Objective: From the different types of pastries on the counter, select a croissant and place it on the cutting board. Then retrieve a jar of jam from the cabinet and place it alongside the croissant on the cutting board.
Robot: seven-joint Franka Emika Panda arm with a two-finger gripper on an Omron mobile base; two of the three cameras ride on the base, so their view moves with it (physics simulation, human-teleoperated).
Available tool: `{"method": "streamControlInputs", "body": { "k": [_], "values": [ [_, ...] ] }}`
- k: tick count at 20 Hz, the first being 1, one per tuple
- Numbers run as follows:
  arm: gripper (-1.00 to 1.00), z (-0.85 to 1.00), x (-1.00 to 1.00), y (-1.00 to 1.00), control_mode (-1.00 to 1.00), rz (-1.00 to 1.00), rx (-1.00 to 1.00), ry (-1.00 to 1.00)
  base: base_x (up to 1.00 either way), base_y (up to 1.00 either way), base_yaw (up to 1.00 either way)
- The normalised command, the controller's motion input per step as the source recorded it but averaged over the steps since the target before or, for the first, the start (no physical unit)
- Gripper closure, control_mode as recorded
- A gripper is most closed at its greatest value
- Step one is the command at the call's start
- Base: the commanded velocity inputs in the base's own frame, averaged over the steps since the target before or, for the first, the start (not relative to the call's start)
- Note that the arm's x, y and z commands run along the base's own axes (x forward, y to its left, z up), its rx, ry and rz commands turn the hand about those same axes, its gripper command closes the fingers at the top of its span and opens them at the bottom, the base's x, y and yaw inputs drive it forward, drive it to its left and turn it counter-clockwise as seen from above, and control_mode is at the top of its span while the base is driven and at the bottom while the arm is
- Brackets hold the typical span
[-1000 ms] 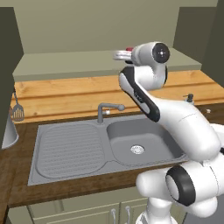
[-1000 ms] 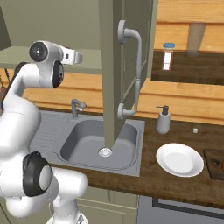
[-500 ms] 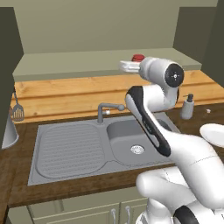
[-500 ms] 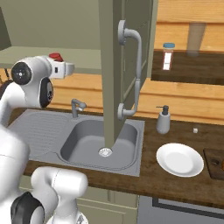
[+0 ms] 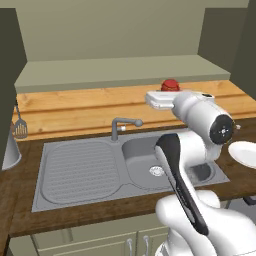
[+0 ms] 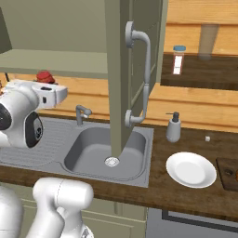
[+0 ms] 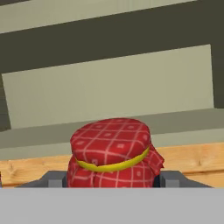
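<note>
The jar of jam is a squat red jar under a red checked cloth tied with a yellow band. My gripper is shut on it, one dark finger on each side. In the base views the jar of jam sits on top of the white hand, above the sink and below the open cabinet's pale shelf. A corner of the dark cutting board shows at the far right of the counter. The croissant is just barely in view on the board.
The open cabinet door with its grey handle hangs over the steel sink and faucet. A soap dispenser and a white plate stand right of the sink. A spatula hangs at the left.
The arm has swung toward the right of the counter and come lower with the red jar in its grip, away from the cabinet shelf and down over the sink.
</note>
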Motion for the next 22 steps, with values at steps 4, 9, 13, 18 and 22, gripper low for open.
{"method": "streamControlInputs", "body": {
  "k": [4, 9, 13, 18, 22],
  "values": [
    [1.00, -0.24, -1.00, 0.00, -1.00, -0.02, 0.02, -0.02, 0.00, 0.00, 0.00],
    [1.00, -0.28, -0.97, -0.06, -1.00, -0.03, 0.03, 0.00, 0.00, 0.00, 0.00],
    [1.00, -0.34, -0.99, -0.09, -1.00, -0.02, 0.03, 0.00, 0.00, 0.00, 0.00],
    [1.00, -0.41, -1.00, -0.15, -1.00, -0.01, 0.05, -0.05, 0.00, 0.00, 0.00],
    [1.00, -0.37, -0.83, -0.15, -1.00, 0.00, 0.05, -0.03, 0.00, 0.00, 0.00]
  ]
}}
